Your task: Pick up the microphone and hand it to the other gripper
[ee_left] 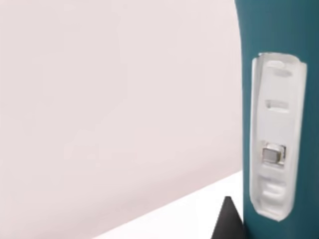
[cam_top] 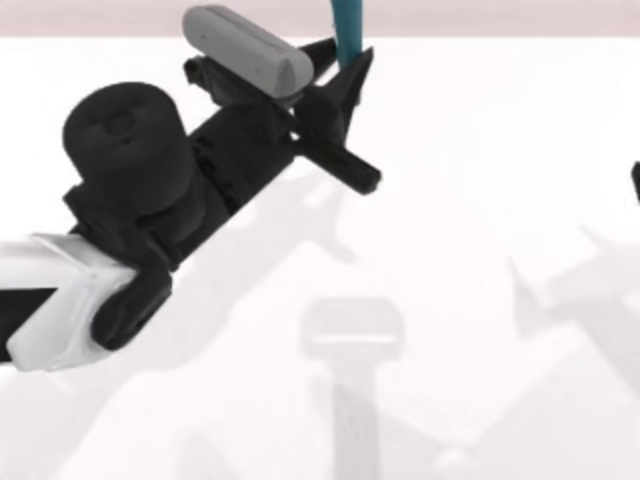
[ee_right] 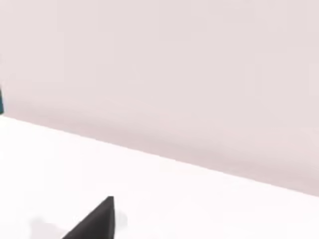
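Note:
My left gripper (cam_top: 347, 64) is raised high near the back of the table and is shut on the microphone (cam_top: 347, 25). Only the slim teal handle shows in the top view; its mesh head is out of view past the upper edge. The left wrist view shows that handle (ee_left: 279, 59) close up with its white switch panel (ee_left: 275, 149), and one black fingertip (ee_left: 228, 221) pressed against its side. My right gripper (ee_right: 149, 234) is open with nothing between its jaws; one fingertip (ee_right: 102, 219) shows. A teal sliver (ee_right: 1, 102) sits at that view's edge.
My right arm shows only as a black sliver (cam_top: 636, 182) at the right edge of the top view. The white table (cam_top: 480, 150) carries the arms' grey shadows. A pale pink wall (ee_right: 174, 74) runs behind it.

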Tool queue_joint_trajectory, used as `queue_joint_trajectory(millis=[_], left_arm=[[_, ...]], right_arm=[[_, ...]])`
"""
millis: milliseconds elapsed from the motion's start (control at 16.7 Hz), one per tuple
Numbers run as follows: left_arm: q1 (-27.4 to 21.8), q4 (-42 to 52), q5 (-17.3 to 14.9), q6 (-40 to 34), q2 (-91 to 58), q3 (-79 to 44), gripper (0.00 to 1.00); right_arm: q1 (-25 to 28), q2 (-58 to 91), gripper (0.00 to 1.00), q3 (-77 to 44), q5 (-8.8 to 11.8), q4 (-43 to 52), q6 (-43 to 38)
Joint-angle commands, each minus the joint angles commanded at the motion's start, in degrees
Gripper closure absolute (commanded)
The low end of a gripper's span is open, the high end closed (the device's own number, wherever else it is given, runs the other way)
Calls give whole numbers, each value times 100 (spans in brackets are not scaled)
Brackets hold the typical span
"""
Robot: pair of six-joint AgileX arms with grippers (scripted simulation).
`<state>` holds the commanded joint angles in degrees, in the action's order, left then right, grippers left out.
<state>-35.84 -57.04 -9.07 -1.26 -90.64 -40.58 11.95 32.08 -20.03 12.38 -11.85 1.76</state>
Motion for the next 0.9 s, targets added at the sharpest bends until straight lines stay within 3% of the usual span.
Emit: queue_joint_trajectory(millis=[300,480,660,900], left_arm=[[0,0,0,0,0,0,100],[0,0,0,0,0,0,100],[0,0,0,0,0,0,100],[0,0,0,0,0,0,100]], right_arm=[[795,2317,0,-1295,823,-756,96],[1166,3277,0,-1922,1208,-1132,145],[1394,3869,0,-2326,1444,-1382,184],[1437,3974,0,-2403,1489,-1430,192]])
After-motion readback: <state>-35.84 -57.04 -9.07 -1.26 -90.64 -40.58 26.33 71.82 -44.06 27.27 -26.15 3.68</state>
